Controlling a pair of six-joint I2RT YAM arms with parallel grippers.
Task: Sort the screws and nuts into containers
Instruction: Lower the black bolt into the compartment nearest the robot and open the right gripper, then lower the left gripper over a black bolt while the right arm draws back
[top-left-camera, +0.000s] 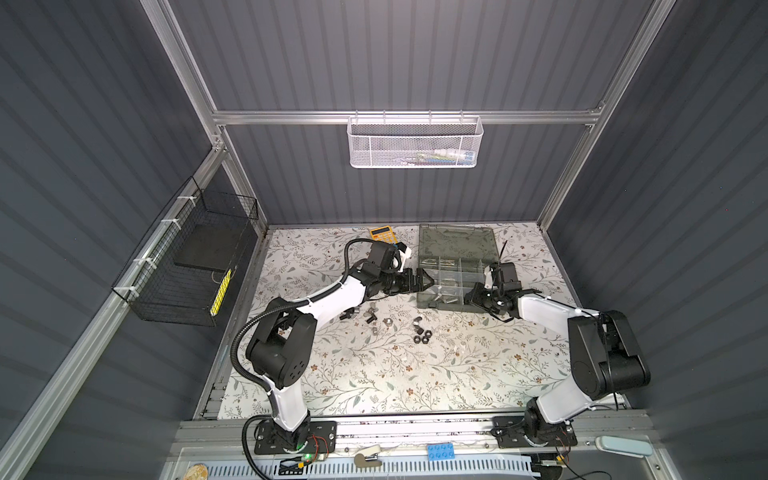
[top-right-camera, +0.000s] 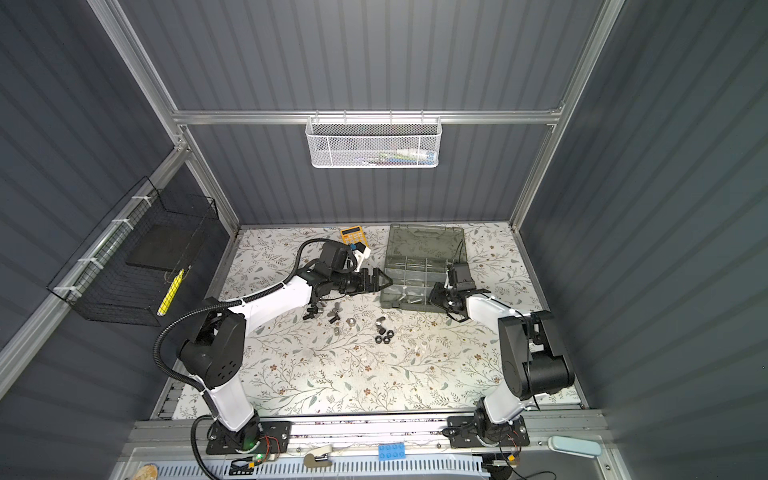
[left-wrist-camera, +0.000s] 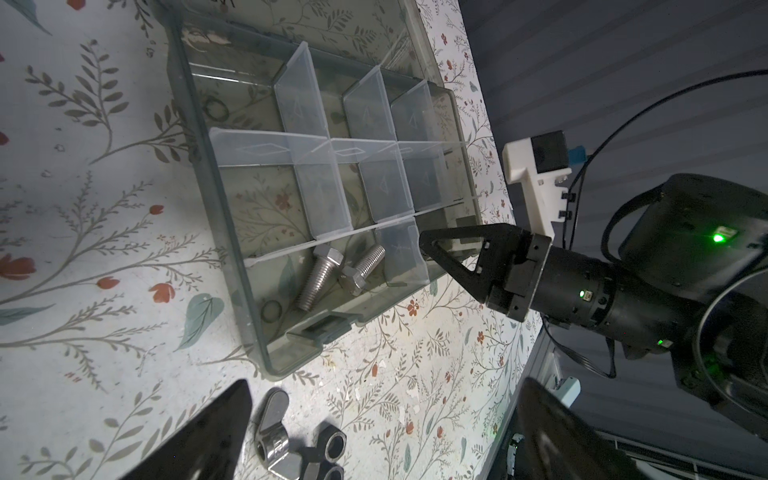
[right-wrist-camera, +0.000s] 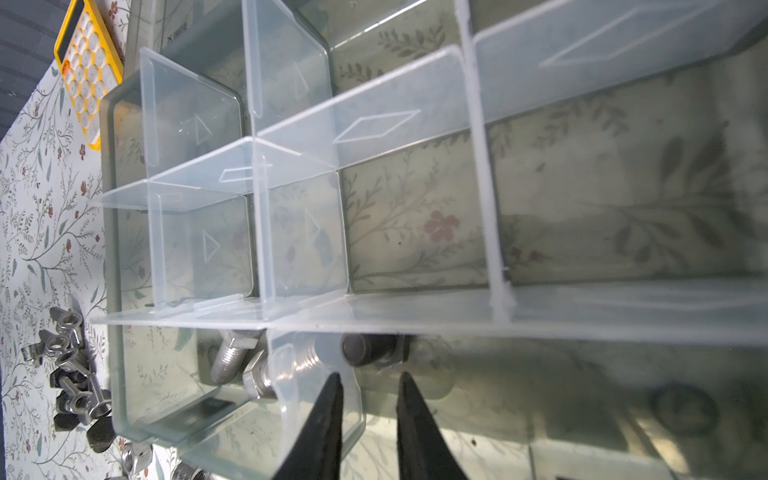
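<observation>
Nearest us in the right wrist view, the right tool (right-wrist-camera: 370, 376) shows two black fingers parted a little with nothing between them. A black screw (right-wrist-camera: 370, 347) lies just beyond their tips, on the floor of a near-edge compartment of the organizer box (right-wrist-camera: 109, 249). Next door, behind a clear divider, two silver screws (right-wrist-camera: 232, 357) lie together. We judge three screws sorted; every other compartment we can see is bare. Winged nuts (right-wrist-camera: 70, 353) sit heaped on the tabletop (right-wrist-camera: 37, 208) just outside the box wall.

From the left wrist, the left tool (left-wrist-camera: 386, 384) stands fully released and empty, hovering over black nuts (left-wrist-camera: 332, 444) and a winged one on the tabletop near the box. The silver pair shows in the corner compartment, and the right tool's tip hangs over the neighbouring one.

In both top views the loose heap (top-left-camera: 370, 316) and the black nuts lie on the tabletop in front of the box, between the arms. No nut has reached a compartment as far as we can see, so we reckon most of the sorting is left
</observation>
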